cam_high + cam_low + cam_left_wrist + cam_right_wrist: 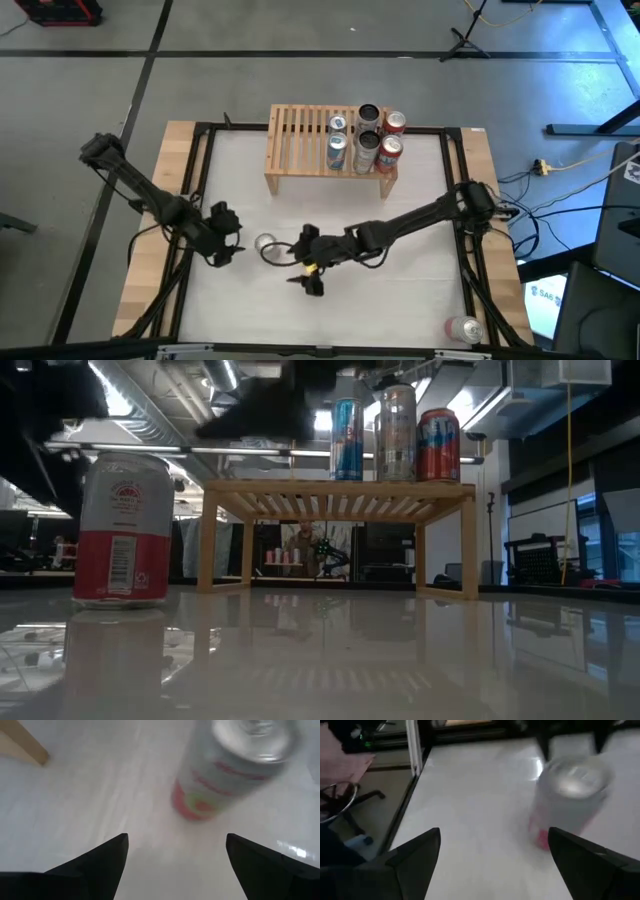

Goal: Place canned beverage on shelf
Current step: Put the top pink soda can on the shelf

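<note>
A white-and-red canned beverage (266, 245) stands upright on its base on the white table, between my two grippers. It also shows in the low view (125, 530). My left gripper (238, 247) is just left of the can, open, with the can (230, 765) ahead of its fingers (112, 857). My right gripper (296, 262) is just right of the can, open, with the can (570, 800) ahead and off to one side. The shelf (305, 150) stands at the far middle of the table with several cans on its right part.
Another can (463, 328) stands at the table's near right corner. Cans on the shelf (340, 490) include a blue one (347, 440), a silver one (397, 432) and a red one (439, 445). The shelf's left slats (295, 135) are bare. A black frame (200, 180) borders the table.
</note>
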`<move>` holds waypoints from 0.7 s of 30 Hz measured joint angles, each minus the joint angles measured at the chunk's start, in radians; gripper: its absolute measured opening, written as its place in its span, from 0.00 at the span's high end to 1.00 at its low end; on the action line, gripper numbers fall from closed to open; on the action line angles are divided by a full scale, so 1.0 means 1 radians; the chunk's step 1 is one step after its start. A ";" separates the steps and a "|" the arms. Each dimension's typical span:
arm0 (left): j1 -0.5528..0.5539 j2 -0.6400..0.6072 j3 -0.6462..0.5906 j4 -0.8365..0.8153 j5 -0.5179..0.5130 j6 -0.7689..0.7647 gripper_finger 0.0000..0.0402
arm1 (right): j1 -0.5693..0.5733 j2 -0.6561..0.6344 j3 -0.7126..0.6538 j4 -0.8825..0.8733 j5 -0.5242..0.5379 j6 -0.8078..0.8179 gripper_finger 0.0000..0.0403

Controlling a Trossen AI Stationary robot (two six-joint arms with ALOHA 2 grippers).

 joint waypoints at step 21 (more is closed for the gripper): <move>0.155 0.018 -0.131 0.322 -0.171 0.024 0.19 | -0.014 0.193 0.026 0.224 0.005 0.023 0.11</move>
